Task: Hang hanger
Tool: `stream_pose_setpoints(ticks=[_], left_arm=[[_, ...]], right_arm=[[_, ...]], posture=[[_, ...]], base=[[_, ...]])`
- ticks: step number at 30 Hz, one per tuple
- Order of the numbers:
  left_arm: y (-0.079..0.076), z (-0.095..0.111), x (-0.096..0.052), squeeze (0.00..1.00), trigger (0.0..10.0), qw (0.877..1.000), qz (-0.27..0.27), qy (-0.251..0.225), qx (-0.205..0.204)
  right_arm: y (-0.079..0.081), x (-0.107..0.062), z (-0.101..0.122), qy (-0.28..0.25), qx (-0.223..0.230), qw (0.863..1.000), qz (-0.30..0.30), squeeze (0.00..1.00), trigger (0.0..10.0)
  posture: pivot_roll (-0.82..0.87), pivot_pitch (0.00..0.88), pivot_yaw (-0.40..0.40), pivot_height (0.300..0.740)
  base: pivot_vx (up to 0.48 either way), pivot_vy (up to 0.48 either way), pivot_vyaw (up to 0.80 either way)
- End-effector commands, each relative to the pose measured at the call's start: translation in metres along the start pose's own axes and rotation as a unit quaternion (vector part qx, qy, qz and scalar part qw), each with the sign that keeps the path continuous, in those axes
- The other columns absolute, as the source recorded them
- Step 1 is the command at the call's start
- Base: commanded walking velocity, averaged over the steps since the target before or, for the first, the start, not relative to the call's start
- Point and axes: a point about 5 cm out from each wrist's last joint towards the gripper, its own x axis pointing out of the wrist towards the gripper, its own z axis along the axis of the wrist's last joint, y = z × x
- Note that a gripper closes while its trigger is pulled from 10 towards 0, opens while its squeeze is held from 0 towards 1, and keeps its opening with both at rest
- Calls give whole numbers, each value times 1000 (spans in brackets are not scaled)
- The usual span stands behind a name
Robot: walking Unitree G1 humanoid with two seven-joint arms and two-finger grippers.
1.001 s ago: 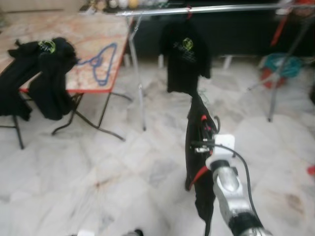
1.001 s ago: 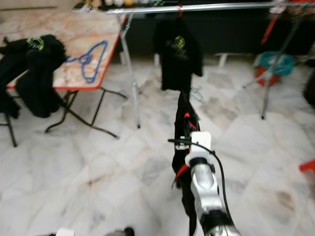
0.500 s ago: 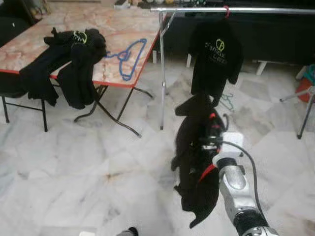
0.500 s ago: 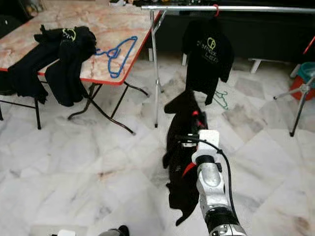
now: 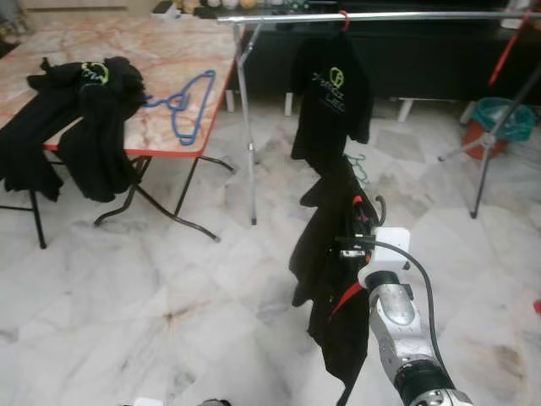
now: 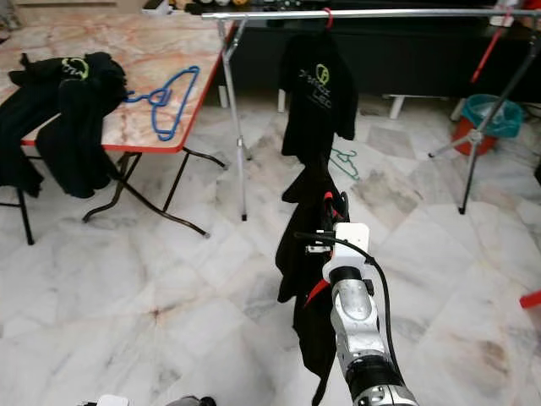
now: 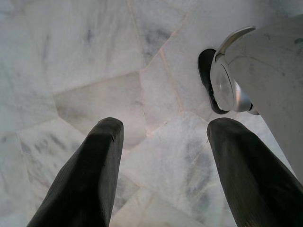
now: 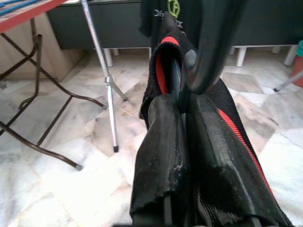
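— What are you holding?
— My right gripper (image 8: 187, 106) is clamped on a hanger with a black, red-trimmed shirt (image 5: 334, 271), held up before the silver metal rail (image 5: 372, 15).
— Your left gripper (image 7: 163, 142)?
— Fingers apart, over marble floor (image 7: 71, 56).

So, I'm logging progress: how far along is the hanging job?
Done: one black logo shirt hangs on the silver rail. In hand: right gripper jaws shut on a black red-trimmed garment. Left: reaching the rail; black shirts and blue hangers wait on the table.
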Motion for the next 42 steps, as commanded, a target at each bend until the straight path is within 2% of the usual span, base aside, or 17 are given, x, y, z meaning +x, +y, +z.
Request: stream_pose_setpoints(ticks=[1, 10, 42], left_arm=[[0, -9, -2, 0, 10000, 1000, -3, 15, 3], [-2, -6, -1, 0, 10000, 1000, -6, 13, 5], [-9, -2, -1, 0, 10000, 1000, -8, 3, 0]], right_arm=[[0, 2, 4, -9, 4, 1000, -1, 0, 10000], [0, 1, 4, -13, 11, 1000, -6, 0, 10000], [-3, 2, 5, -11, 5, 1000, -18, 0, 10000]], posture=[[32, 91, 2, 740], [33, 80, 4, 740], [37, 100, 4, 740]], base=[[0, 0, -788], [0, 0, -783], [-24, 0, 0]])
